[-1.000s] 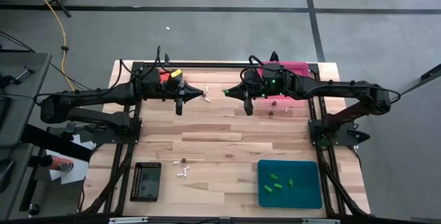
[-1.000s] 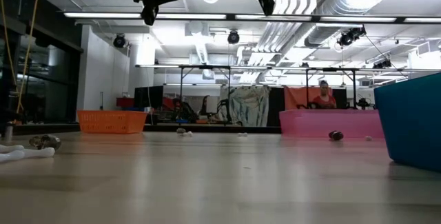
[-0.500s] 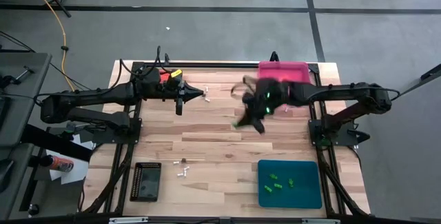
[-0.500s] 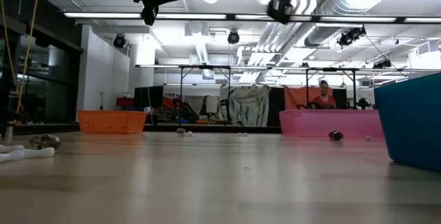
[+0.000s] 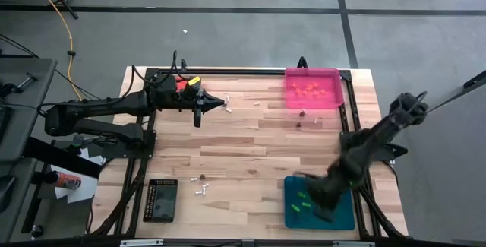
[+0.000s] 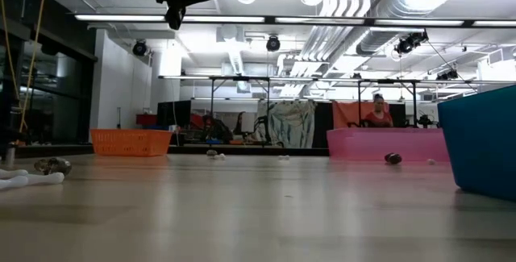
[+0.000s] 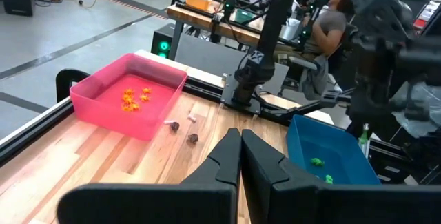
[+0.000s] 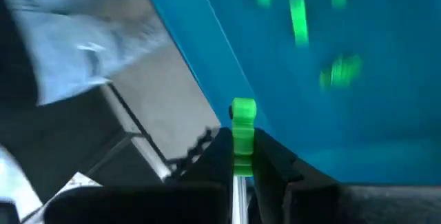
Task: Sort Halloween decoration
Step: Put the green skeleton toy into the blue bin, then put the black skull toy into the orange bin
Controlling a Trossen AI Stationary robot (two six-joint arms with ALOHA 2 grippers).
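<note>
Right hand (image 8: 241,156) pinches a green trinket (image 8: 242,122) above the teal tray (image 5: 345,216); left hand (image 7: 240,156) shut, empty; white and brown trinkets remain.

The middle of the wooden table (image 5: 243,152) is bare and wide. The pink tray (image 5: 312,88) sits at the far right corner, the teal tray (image 5: 345,213) at the near right. The right arm (image 5: 364,152) reaches over the teal tray.

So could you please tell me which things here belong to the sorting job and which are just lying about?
Job: green trinket in the right gripper; teal tray; pink tray; orange tray; black tray; loose white trinkets.

Lying about: yellow cable; person.
</note>
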